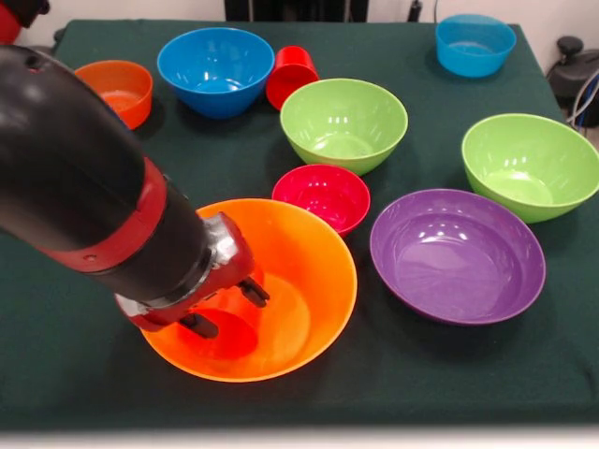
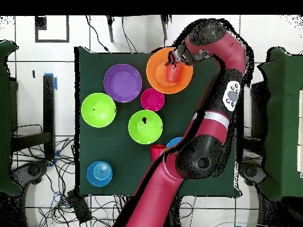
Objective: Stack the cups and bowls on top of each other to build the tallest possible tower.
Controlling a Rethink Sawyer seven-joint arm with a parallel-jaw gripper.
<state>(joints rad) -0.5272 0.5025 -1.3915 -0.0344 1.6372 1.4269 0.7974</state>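
Observation:
The big orange bowl (image 1: 318, 271) sits at the table's near edge in the front view and also shows in the overhead view (image 2: 155, 75). My gripper (image 1: 226, 309) reaches down into it, tilted, and is open at the orange cup (image 1: 229, 337), which is low inside the bowl (image 2: 172, 73). The small crimson bowl (image 1: 321, 196) touches the big bowl's far rim. The red cup (image 1: 292, 75) lies on its side between a blue bowl (image 1: 215, 70) and a lime green bowl (image 1: 343, 123).
A wide purple bowl (image 1: 457, 254) stands right of the big orange bowl. Behind it are a second lime green bowl (image 1: 529, 164) and a second blue bowl (image 1: 474, 44). A small orange bowl (image 1: 117, 89) is at the far left. My arm covers the table's left part.

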